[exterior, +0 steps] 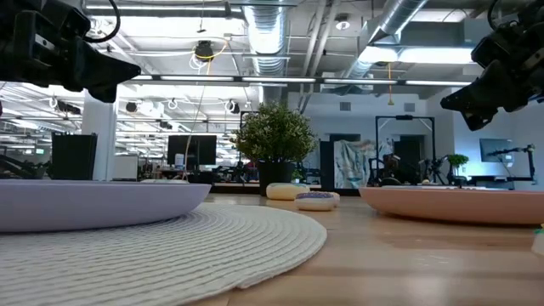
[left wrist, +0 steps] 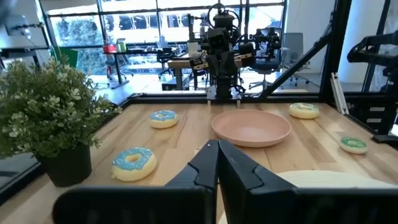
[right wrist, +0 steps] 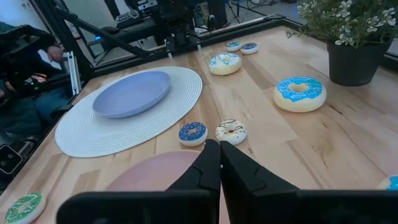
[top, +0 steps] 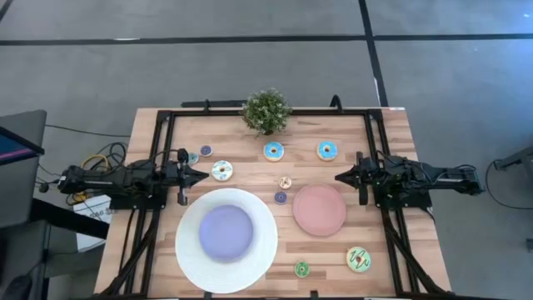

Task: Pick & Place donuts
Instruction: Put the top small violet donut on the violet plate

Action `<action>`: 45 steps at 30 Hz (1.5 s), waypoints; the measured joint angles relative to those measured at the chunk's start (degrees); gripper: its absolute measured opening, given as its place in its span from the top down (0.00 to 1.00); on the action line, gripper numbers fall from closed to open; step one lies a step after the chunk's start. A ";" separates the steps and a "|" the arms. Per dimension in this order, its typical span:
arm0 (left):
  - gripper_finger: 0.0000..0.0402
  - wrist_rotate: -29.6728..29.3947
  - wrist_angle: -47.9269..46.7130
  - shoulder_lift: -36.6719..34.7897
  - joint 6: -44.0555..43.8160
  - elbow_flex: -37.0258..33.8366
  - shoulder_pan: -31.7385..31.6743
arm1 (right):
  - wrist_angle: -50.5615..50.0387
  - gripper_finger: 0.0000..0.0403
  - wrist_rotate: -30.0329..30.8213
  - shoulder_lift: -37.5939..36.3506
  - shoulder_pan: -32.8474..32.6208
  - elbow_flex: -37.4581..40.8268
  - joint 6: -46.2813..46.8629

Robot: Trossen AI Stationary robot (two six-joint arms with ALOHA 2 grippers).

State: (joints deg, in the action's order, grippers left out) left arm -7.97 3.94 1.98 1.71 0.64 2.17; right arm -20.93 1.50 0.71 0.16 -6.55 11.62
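- Your table (top: 391, 142): bare wood inside a black frame, one arm parked at each side, both raised off the surface.
- White mat (top: 187, 250) with the purple plate (top: 226, 232) on it: just in front of the left gripper, toward the near edge.
- Pink plate (top: 320, 209): beside the right gripper, slightly toward the near edge. Nothing on it.
- Plant (top: 266, 110): at the far edge, roughly midway between both grippers.
- Left gripper (top: 202, 175): fingers pressed together, holding nothing, tips pointing across at the other arm.
- Right gripper (top: 340, 177): same state, fingers closed tight, holding nothing, tips facing the left one.
- Blue donut (top: 274, 151) and second blue donut (top: 327, 150): on the wood between the grippers, toward the plant. The second sits nearer the right gripper.
- White donut (top: 221, 171): just beside the left gripper tips, apart from them.
- Green striped donut (top: 359, 259): near the front edge, well past the pink plate from the right gripper.
- Tiny ones: teal donut (top: 193, 157) and purple donut (top: 206, 151) close by the left gripper, on the plant side; cream donut (top: 285, 182) and dark blue donut (top: 281, 197) side by side between the two plates; small green donut (top: 301, 268) near the front edge, between the mat and the green striped one.
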 joint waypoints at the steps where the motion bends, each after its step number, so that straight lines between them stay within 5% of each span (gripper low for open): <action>1: 1.00 0.00 -0.28 0.00 -0.14 0.00 0.00 | -0.02 1.00 -0.01 0.00 -0.01 -0.01 -0.02; 6: 1.00 -0.87 0.19 0.03 0.79 0.00 0.00 | 0.00 1.00 0.00 -0.02 0.00 -0.02 -0.02; 12: 1.00 -12.56 2.68 4.07 -1.95 2.77 -0.02 | -0.02 1.00 0.00 -0.01 0.00 0.00 -0.01; 19: 1.00 -26.37 0.19 18.82 -1.89 15.22 -1.18 | -0.02 1.00 0.00 0.00 0.00 -0.02 -0.02; 24: 1.00 -33.42 -11.17 30.50 -3.88 27.26 -7.26 | -0.02 1.00 0.00 -0.01 -0.01 -0.02 -0.02; 34: 0.94 -19.62 -25.55 49.93 -8.64 42.52 -25.99 | 0.00 1.00 0.00 0.00 -0.02 -0.01 -0.02; 45: 0.56 -3.83 -36.43 67.70 -14.69 47.57 -40.16 | -0.02 1.00 0.00 0.00 0.00 -0.02 0.00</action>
State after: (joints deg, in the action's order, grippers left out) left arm -11.79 -32.49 69.67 -12.98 48.21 -37.99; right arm -20.95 1.50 0.71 0.16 -6.57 11.61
